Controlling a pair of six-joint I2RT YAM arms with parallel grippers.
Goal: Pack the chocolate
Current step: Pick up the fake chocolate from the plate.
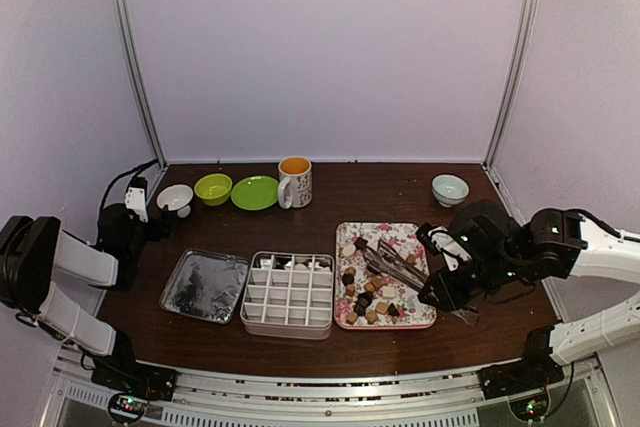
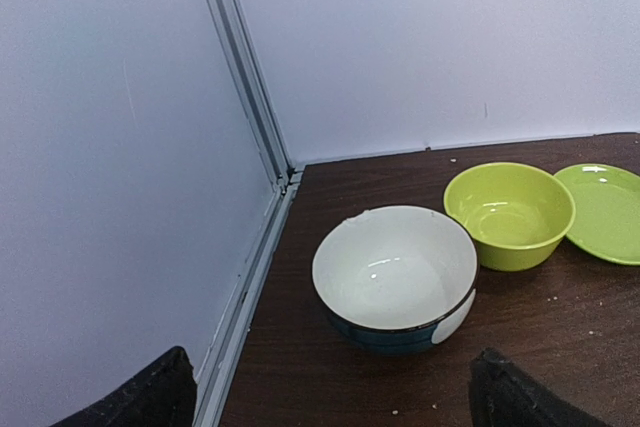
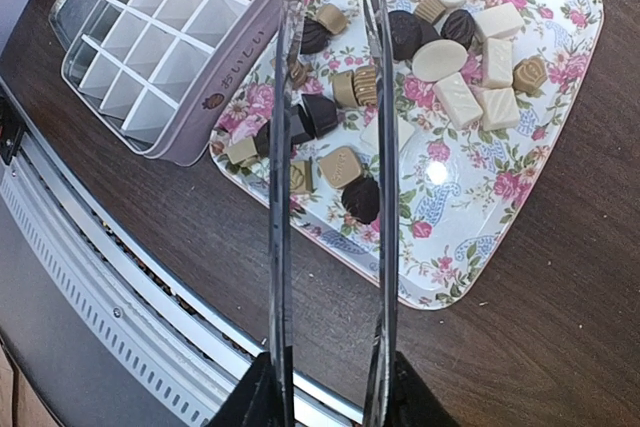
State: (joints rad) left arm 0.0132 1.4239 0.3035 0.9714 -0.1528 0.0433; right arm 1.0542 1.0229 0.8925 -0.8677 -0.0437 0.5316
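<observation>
Right wrist view: right gripper (image 3: 322, 402) is clamping tongs (image 3: 279, 277) over the chocolate (image 3: 440, 59).
Chocolate is lying on floral tray (image 3: 560, 67) beside divided box (image 3: 215, 97); left wrist view is showing left gripper (image 2: 330, 397), jaws standing wide apart near white bowl (image 2: 395, 272).

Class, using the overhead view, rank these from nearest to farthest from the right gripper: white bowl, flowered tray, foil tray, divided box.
Starting from the right gripper:
1. The flowered tray, directly beside it on the right side of the table.
2. The divided box, front centre.
3. The foil tray, front left.
4. The white bowl, far left, towards the back.
</observation>
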